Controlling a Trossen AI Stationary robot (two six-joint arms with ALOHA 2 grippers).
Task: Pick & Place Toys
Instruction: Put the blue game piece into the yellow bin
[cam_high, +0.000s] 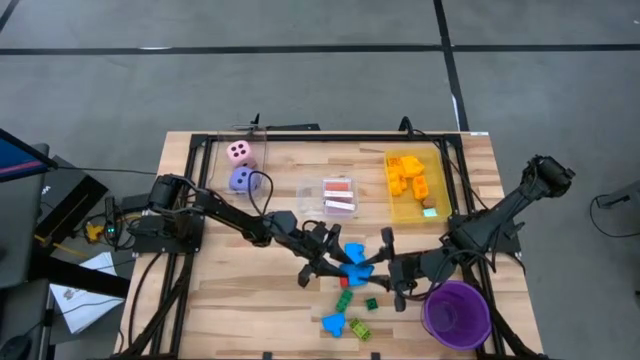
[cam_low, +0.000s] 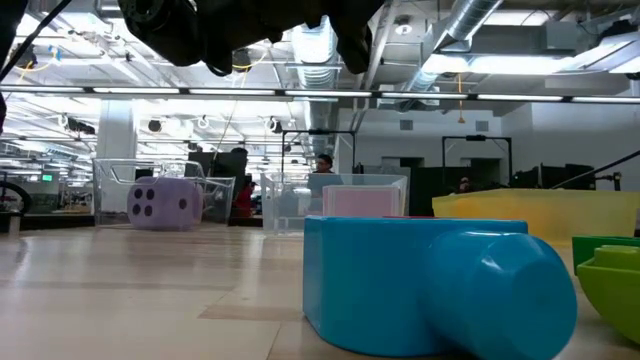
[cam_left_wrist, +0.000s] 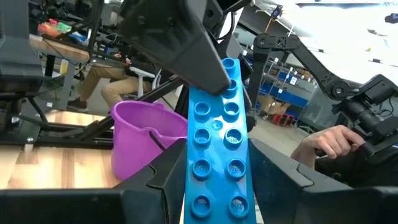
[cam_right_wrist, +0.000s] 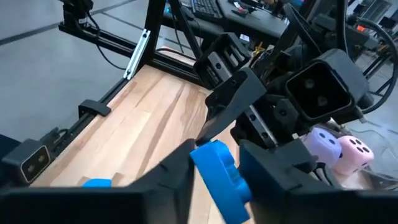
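A long blue studded brick (cam_high: 357, 262) hangs above the table's middle, between my two grippers. My left gripper (cam_high: 335, 262) reaches in from the left and is shut on one end. My right gripper (cam_high: 385, 267) comes from the right and is closing on the other end. Loose green bricks (cam_high: 344, 300) and another blue brick (cam_high: 333, 323) lie flat on the wood nearer the front edge. A pink die (cam_high: 239, 152) and a purple die (cam_high: 243, 180) sit at the far left. In the low view only the dark arms show at the top, above the lying blue brick (cam_low: 430, 290). My left gripper pinches the brick's two long sides at its near end (cam_left_wrist: 211, 202) between its two fingers. The fingers lie about level, coming from the table's left, along the brick. The brick sticks out ahead of them, studs toward the camera, clear of the table. My right gripper has the brick's opposite end (cam_right_wrist: 214, 165) between its two fingers, coming from the table's right and slanting slightly down. One finger (cam_left_wrist: 186, 50) lies over the studded face at that end. The brick is clear of the table.
A purple cup (cam_high: 456, 313) stands at the front right, close to my right arm. A yellow bin (cam_high: 440, 185) with orange and yellow bricks and a clear bin (cam_high: 310, 195) with pink cards stand farther back. A person's hand (cam_left_wrist: 333, 140) shows beyond the table.
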